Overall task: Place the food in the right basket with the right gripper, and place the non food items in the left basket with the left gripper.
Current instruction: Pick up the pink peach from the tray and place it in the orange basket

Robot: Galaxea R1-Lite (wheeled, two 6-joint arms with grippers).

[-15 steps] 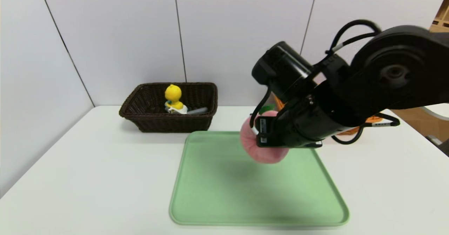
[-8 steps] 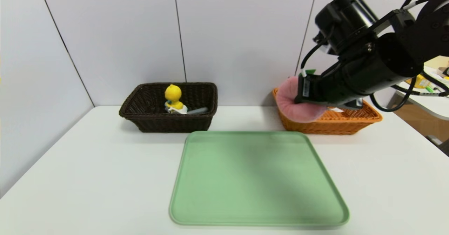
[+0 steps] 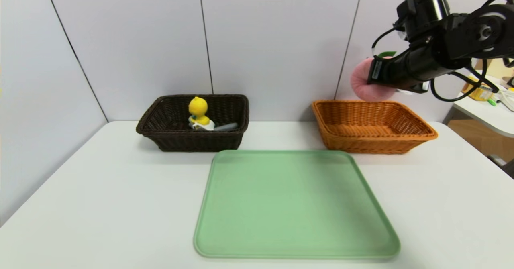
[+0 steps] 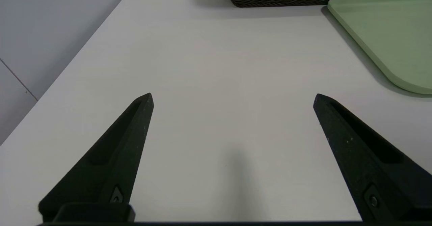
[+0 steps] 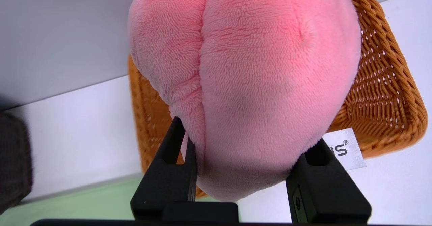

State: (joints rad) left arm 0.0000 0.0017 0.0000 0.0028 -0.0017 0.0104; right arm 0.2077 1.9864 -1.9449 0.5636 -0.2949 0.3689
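Pink plush food [image 5: 249,84], one piece, is squeezed between the two fingers of the right gripper [image 5: 241,151], held in the air above the orange basket [image 3: 373,146]. One green tip [image 3: 387,54] and one white tag [image 5: 344,148] show on it. Two baskets stand on one white table [image 3: 120,204]. The orange one, on the right, has nothing visible inside; the dark brown basket [image 3: 196,140] holds one yellow duck figure [image 3: 198,110] and one grey item [image 3: 226,127]. One green tray [image 3: 297,204] lies bare. The left gripper [image 4: 233,99] hangs wide over the table, left of the tray.
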